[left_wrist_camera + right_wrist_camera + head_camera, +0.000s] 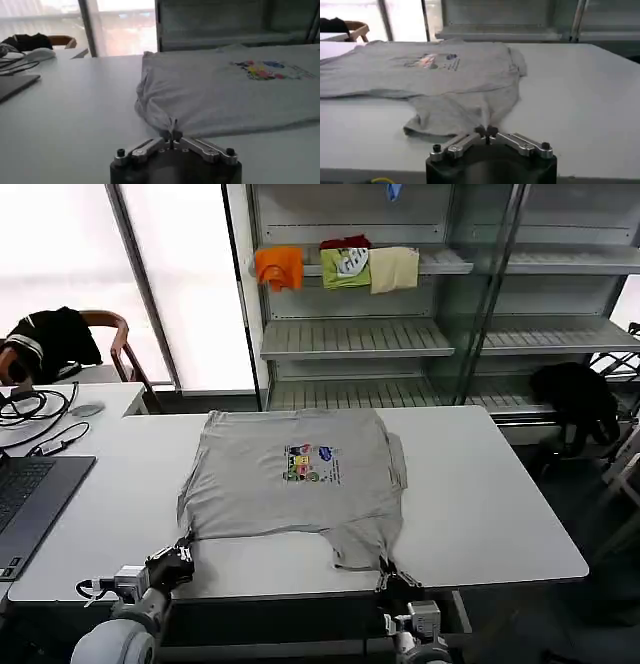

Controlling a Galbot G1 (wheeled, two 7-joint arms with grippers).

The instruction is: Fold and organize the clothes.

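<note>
A light grey short-sleeved shirt with a small multicoloured chest print lies spread on the white table, print up. My left gripper is shut on the shirt's near left corner, where the cloth bunches into a pinch. At the table's near edge my right gripper is shut on the shirt's near right corner; the fabric pulls up into its fingertips. The print shows off to one side in the left wrist view.
A laptop, cables and a mouse lie at the table's left. Behind stand metal shelves holding orange, green and cream garments. A black garment hangs at the right; a chair stands far left.
</note>
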